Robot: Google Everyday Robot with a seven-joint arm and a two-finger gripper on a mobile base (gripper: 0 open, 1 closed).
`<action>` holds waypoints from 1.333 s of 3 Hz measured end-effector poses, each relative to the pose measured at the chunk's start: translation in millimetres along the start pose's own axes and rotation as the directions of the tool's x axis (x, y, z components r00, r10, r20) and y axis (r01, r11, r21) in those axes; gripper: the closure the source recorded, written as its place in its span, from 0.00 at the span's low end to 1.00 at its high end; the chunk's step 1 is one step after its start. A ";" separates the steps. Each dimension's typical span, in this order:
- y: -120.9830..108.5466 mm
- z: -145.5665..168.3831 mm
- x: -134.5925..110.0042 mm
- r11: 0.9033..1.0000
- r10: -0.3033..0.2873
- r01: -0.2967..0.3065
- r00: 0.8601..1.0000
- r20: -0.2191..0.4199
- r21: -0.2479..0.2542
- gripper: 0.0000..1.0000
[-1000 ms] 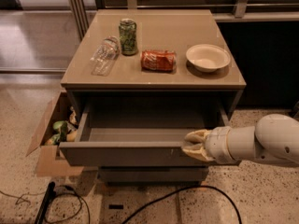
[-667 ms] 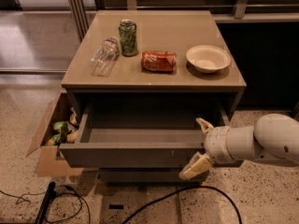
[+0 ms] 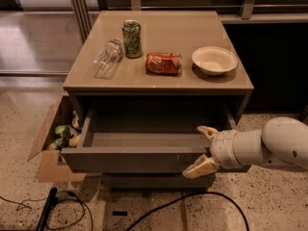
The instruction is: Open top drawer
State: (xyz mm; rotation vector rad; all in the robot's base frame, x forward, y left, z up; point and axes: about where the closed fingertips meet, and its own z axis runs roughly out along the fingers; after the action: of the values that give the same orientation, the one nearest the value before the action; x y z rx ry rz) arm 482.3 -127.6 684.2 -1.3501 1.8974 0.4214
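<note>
View from above the front of the cabinet. The top drawer (image 3: pixel 130 160) stands pulled well out from under the cabinet top (image 3: pixel 159 28), its grey interior exposed and, as far as I can see, bare; its flat front faces the lower edge of the view.

The gripper (image 3: pixel 204 149) sits at the right end of that front, reaching in from the right edge. A second ago I had it pinched shut on the upper lip of the front. It has since let go, and its fingers are now spread, one (image 3: pixel 208 131) above the lip and the other (image 3: pixel 198 168) below and in front of the panel. I cannot tell whether either tip touches the wood. The drawer has held its position since the release, with no drift back inward.

I judge the opening not yet done; what remains is to grip the front again and draw it further out.

On the cabinet top:
- Back-left area: an upright green can (image 3: pixel 131 38).
- Left edge: a clear bottle (image 3: pixel 108 57) lying down.
- Centre: a red can (image 3: pixel 163 63) on its side.
- Near the right edge: a pale bowl (image 3: pixel 214 60).

An open cardboard box (image 3: pixel 48 160) rests on the floor at the cabinet's left.
</note>
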 end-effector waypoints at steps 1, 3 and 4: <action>14.7 1.8 16.4 1.000 0.017 -0.017 1.000 0.014 -0.016 0.42; 20.9 -2.4 17.4 0.999 0.023 -0.022 1.000 0.020 -0.025 0.88; 20.5 -4.1 15.5 0.999 0.023 -0.022 1.000 0.020 -0.025 1.00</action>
State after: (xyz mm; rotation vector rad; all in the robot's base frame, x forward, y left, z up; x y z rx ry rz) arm 459.7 -132.5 672.4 -1.3368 1.8977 0.4696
